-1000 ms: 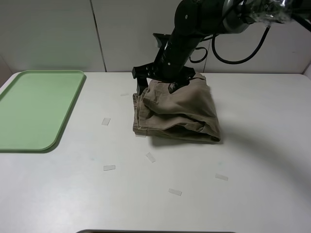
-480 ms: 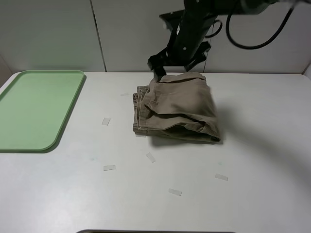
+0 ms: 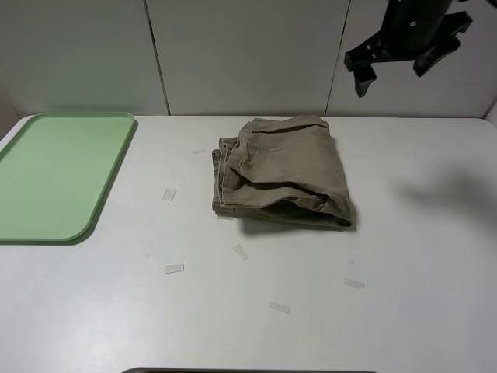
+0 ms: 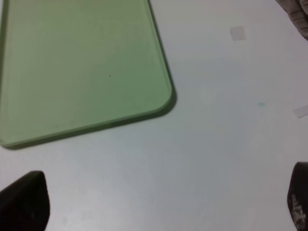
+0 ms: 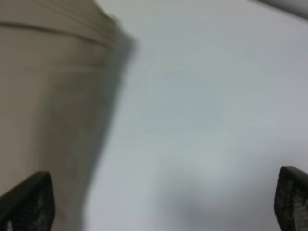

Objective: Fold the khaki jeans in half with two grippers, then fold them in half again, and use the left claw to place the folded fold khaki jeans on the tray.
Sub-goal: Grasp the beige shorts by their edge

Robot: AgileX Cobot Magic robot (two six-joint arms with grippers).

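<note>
The khaki jeans (image 3: 279, 172) lie folded into a thick bundle on the white table, right of centre, with the gathered waistband facing left. The pale green tray (image 3: 54, 175) lies flat at the table's left edge. My right gripper (image 3: 392, 66) is open and empty, raised high above the table's far right, well clear of the jeans. Its wrist view shows the blurred khaki cloth (image 5: 48, 110) and both fingertips (image 5: 29, 202) wide apart. My left gripper (image 4: 159, 202) is open and empty above bare table by the tray's corner (image 4: 82, 72); the exterior view does not show it.
Several small clear tape pieces (image 3: 175, 269) lie scattered on the table in front of and left of the jeans. A pale wall with panel seams stands behind the table. The table's dark front edge (image 3: 233, 371) shows at the bottom.
My right gripper has let go of the jeans' far edge and risen up and to the right. The jeans stay folded where they lay.
</note>
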